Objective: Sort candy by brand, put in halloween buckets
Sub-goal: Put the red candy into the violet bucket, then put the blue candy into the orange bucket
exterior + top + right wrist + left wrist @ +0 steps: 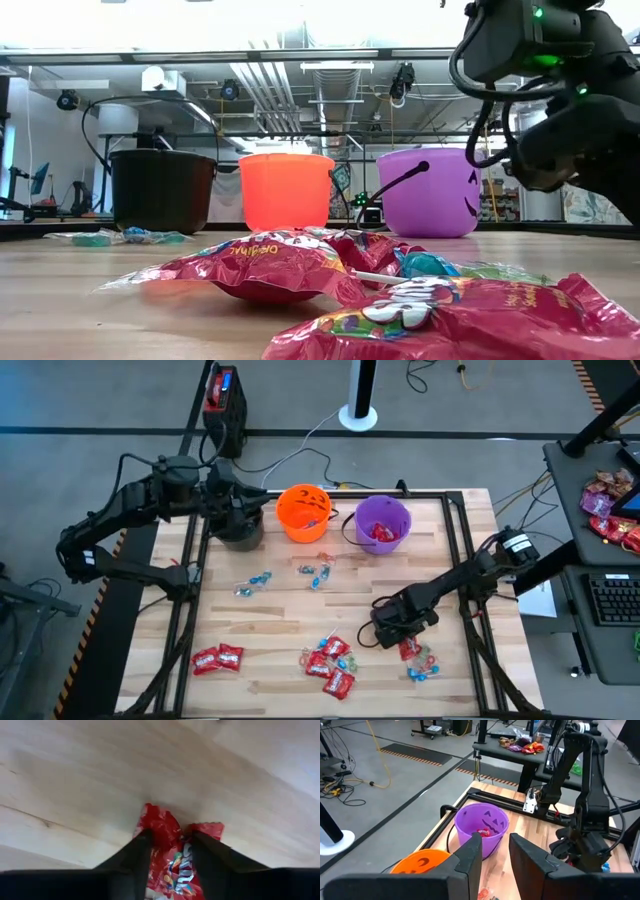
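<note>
Spanning the scene, the wooden table (280, 610) carries the black bucket (240, 532), orange bucket (303, 512) and purple bucket (382, 523) along its far edge, with candy scattered nearer. Left gripper (494, 855) hovers released above the black bucket; right gripper (170, 852) straddles a red packet (167, 842) lying flat, fingers parted, not yet clenched. Judged light, crinkly and slippery, the packet is best pinched across its middle

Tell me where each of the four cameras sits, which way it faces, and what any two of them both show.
High view: above the table, looking straight down; both arms show, left gripper over the black bucket.
Low view: at tabletop height, looking level across red packets at three buckets; one arm at upper right.
Left wrist view: looks past its own fingers at the purple bucket.
Right wrist view: points down between its fingers at a red packet.
Shared: high and left wrist views both show the purple bucket.
</note>
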Controlling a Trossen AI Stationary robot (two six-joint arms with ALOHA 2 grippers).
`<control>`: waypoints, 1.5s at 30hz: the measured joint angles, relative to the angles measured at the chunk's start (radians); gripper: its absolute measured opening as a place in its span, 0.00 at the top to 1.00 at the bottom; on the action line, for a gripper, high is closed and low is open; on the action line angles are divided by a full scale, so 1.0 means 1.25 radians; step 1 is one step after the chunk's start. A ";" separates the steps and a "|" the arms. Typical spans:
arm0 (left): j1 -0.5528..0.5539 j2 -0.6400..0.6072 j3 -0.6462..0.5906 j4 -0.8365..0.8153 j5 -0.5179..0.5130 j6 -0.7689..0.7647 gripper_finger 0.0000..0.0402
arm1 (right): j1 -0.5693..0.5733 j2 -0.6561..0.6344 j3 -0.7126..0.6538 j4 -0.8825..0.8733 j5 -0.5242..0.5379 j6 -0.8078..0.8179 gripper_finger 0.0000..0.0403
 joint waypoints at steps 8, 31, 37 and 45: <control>0.000 0.029 0.000 0.000 0.000 0.017 0.80 | -0.028 -0.094 0.000 -0.009 0.144 0.005 0.95; -0.063 0.086 0.000 -0.042 0.009 -0.099 0.80 | -0.624 -0.311 0.349 -0.170 0.499 -0.665 0.95; -0.108 0.124 0.000 -0.108 0.012 -0.159 0.80 | -0.684 -0.260 0.349 -0.174 0.449 -0.748 0.88; -0.178 0.187 0.000 -0.236 0.011 -0.230 0.80 | -0.701 -0.224 0.349 -0.173 0.390 -0.824 0.71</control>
